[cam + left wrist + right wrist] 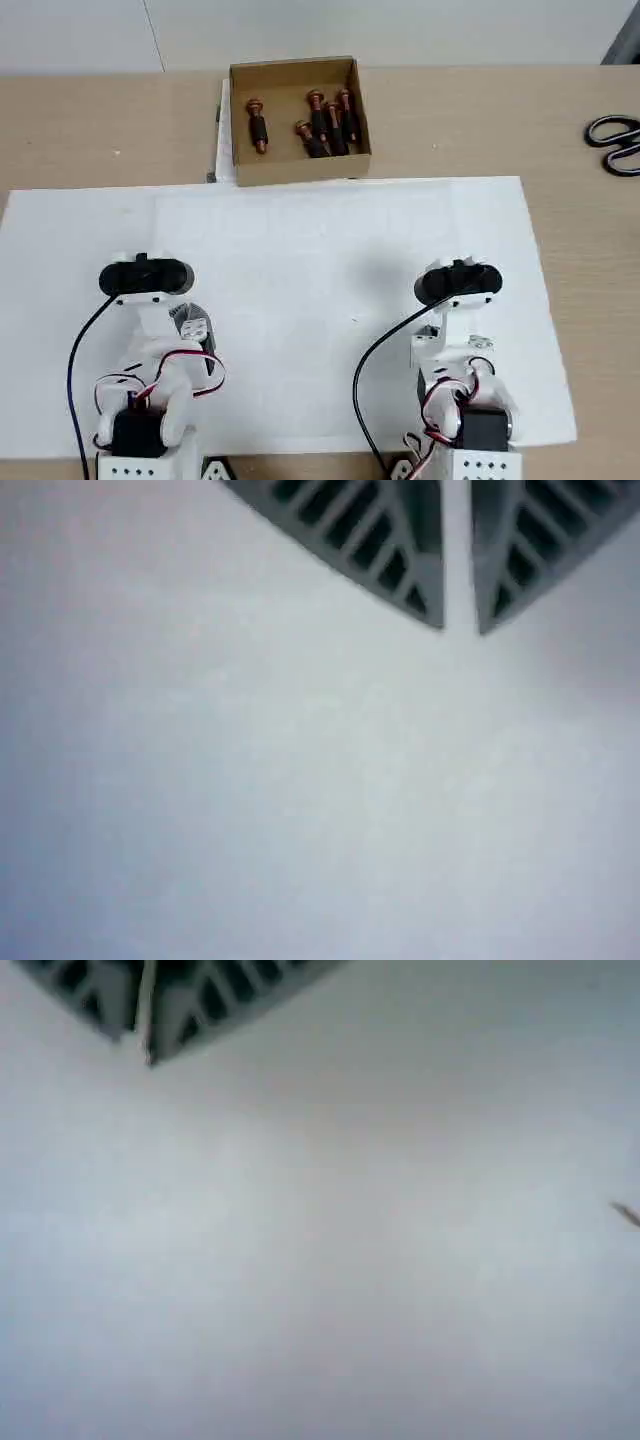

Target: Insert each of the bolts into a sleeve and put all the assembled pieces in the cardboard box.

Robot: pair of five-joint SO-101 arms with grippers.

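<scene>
1. Cardboard box (300, 168) sat at 12 o'clock on the tan tabletop (80, 120) in the high view, just beyond the far edge of a white paper sheet (300, 260).
2. Inside the box lay the assembled pieces, dark sleeves with copper-coloured bolt heads showing. One lone piece (258, 125) lay toward the box's 9 o'clock side. A cluster of pieces (328, 125) lay toward its 3 o'clock side, packed so closely that their count was hard to tell.
3. Black-handled scissors (615, 145) lay at about 2 o'clock on the tabletop, off the paper and well apart from the box.
4. At about 7 o'clock the left arm (150, 330) stood folded back over the near part of the paper, well apart from the box.
5. At about 5 o'clock the right arm (455, 330) stood likewise over the paper's near part, well apart from the box.
6. In the left wrist view the left jaws were drawn nearly together, with only a narrow slit of paper showing between them, and they held nothing.
7. In the right wrist view the right jaws were closed to a thin pale line over bare paper, also holding nothing.
</scene>
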